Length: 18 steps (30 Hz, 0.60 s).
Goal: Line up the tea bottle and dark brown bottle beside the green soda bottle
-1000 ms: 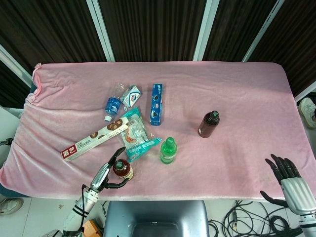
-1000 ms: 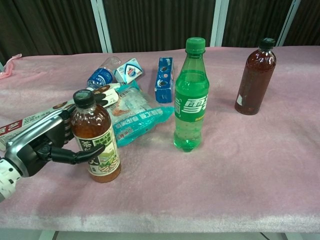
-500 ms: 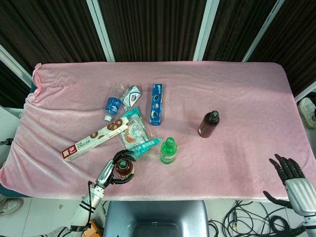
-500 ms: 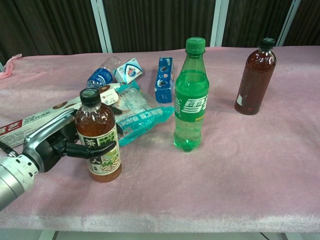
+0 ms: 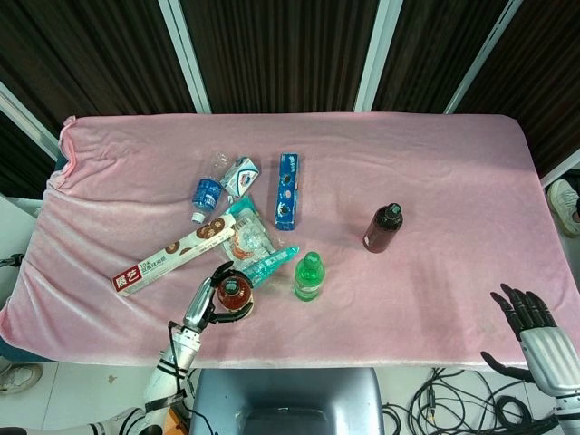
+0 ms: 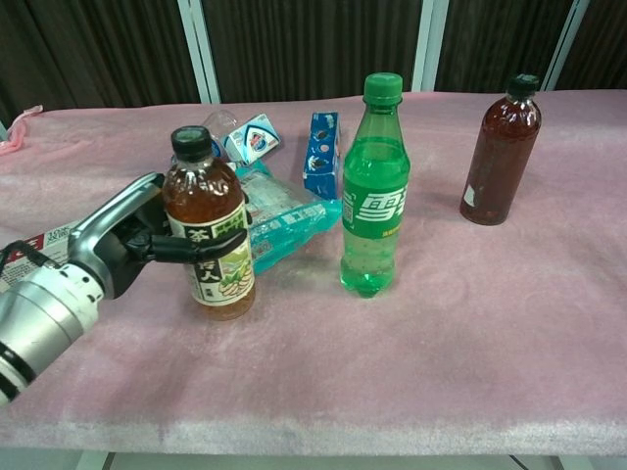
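Observation:
My left hand (image 6: 132, 245) (image 5: 207, 303) grips the tea bottle (image 6: 209, 227) (image 5: 235, 293), amber with a black cap and a green-and-white label, upright just above the pink cloth. It is left of the green soda bottle (image 6: 373, 188) (image 5: 308, 275), a short gap between them. The dark brown bottle (image 6: 501, 152) (image 5: 382, 227) stands alone farther right and back. My right hand (image 5: 535, 333) hovers open off the table's front right corner, holding nothing; the chest view does not show it.
Behind the tea bottle lie a teal snack bag (image 6: 281, 221) (image 5: 253, 245), a long biscuit box (image 5: 172, 254), a blue cookie box (image 6: 319, 154) (image 5: 288, 189), a small white-blue carton (image 6: 253, 137) and a fallen water bottle (image 5: 207, 189). The table's front edge (image 6: 313, 446) is close.
My left hand has carried the tea bottle back and to the right, closer to the green soda bottle. The right hand shifted only slightly.

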Tool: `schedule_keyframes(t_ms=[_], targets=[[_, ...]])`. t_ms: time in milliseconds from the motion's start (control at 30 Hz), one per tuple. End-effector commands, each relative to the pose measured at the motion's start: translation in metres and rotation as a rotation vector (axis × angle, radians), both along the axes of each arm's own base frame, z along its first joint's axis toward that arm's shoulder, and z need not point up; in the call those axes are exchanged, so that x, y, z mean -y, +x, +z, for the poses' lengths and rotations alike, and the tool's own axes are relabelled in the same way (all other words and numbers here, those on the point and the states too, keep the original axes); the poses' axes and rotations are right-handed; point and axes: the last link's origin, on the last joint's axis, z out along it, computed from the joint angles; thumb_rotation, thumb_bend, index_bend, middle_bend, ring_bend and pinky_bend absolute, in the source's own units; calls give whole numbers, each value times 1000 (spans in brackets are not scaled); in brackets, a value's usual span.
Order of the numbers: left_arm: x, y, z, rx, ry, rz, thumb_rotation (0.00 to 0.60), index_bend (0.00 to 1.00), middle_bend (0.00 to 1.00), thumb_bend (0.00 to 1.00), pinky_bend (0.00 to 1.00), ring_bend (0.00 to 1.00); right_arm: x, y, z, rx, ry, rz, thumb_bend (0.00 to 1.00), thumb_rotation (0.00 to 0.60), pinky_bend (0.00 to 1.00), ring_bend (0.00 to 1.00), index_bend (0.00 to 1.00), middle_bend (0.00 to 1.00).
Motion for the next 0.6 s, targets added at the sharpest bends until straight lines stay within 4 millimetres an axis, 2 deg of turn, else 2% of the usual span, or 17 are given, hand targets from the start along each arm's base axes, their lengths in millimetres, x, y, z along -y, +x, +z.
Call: schedule_keyframes(t_ms=[33, 167, 233, 433, 600], targets=[[-3, 8, -3, 0, 0, -4, 600, 804, 866, 546, 95, 466, 0, 0, 0, 0, 0, -1, 336, 600, 70, 0, 0, 0], [-10, 27, -15, -10, 1, -21, 600, 804, 861, 542, 94, 466, 0, -1, 1, 4, 1, -5, 336, 600, 70, 0, 0, 0], [-19, 41, -26, -38, 20, -35, 600, 804, 859, 542, 95, 465, -2, -2, 3, 10, 8, -6, 336, 600, 70, 0, 0, 0], [-39, 48, -34, -50, 46, 8, 600, 804, 857, 542, 95, 466, -4, -4, 8, 25, 5, -5, 336, 600, 70, 0, 0, 0], [-48, 51, -40, -57, 45, 25, 600, 804, 857, 528, 95, 465, -6, -4, 9, 31, 4, -2, 336, 600, 70, 0, 0, 0]])
